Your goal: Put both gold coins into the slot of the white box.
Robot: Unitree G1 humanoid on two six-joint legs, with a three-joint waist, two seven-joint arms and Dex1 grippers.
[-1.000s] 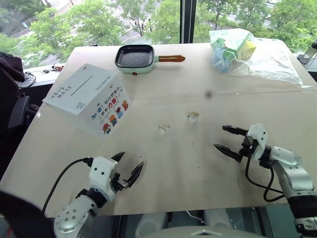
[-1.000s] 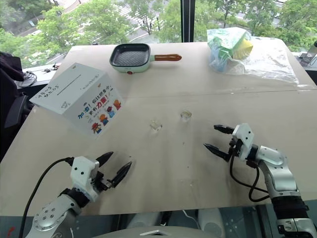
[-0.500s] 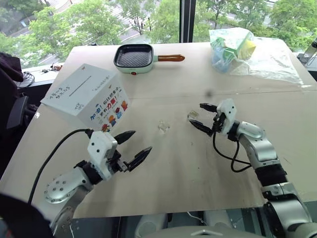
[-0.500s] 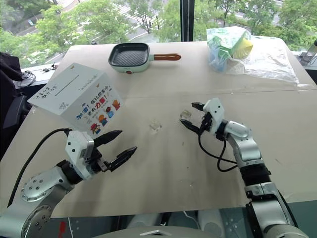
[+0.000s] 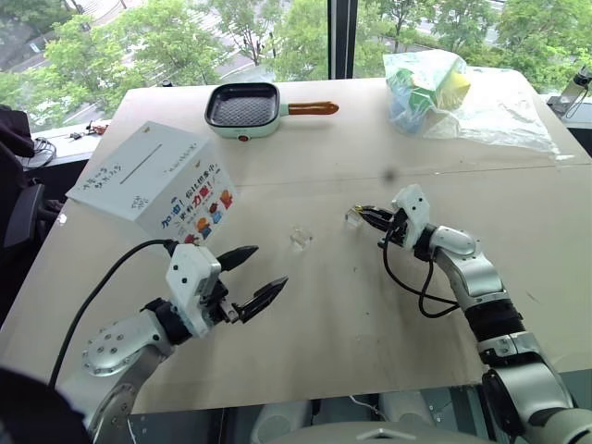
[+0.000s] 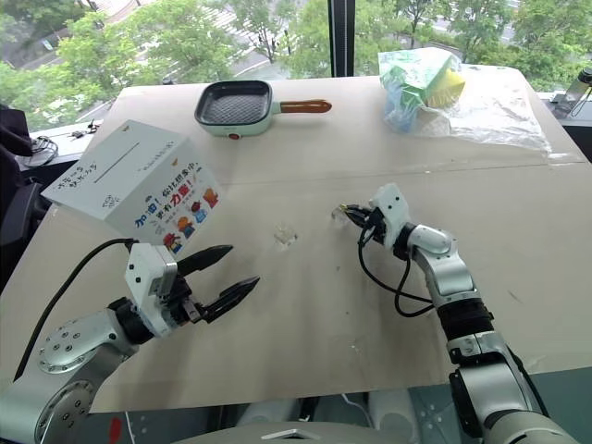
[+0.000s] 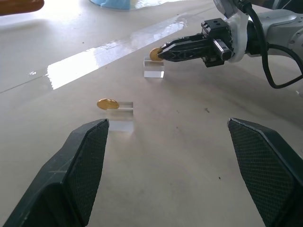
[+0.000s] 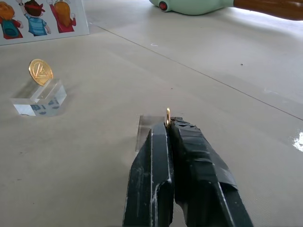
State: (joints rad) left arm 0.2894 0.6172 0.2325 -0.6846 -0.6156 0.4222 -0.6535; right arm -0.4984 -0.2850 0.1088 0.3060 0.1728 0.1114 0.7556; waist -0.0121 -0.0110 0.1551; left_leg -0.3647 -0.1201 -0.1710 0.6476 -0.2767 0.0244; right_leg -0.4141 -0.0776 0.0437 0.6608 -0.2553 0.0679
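The white box stands at the table's left, its thin dark slot running across the top face. Two gold coins stand on small clear holders mid-table. My right gripper is shut on the right-hand gold coin, which is still at its holder; the right wrist view shows that coin edge-on between the fingertips. The other gold coin rests on its holder, untouched. My left gripper hovers open, near the table's front and short of that coin.
A mint-green pan with a brown handle lies at the back. A clear plastic bag with coloured items sits back right. A black cable trails from my left wrist. Bare tabletop lies between the holders and the box.
My right gripper reached forward and left to the right-hand holder, then shut on the coin. My left gripper rose a little early on and has stayed open.
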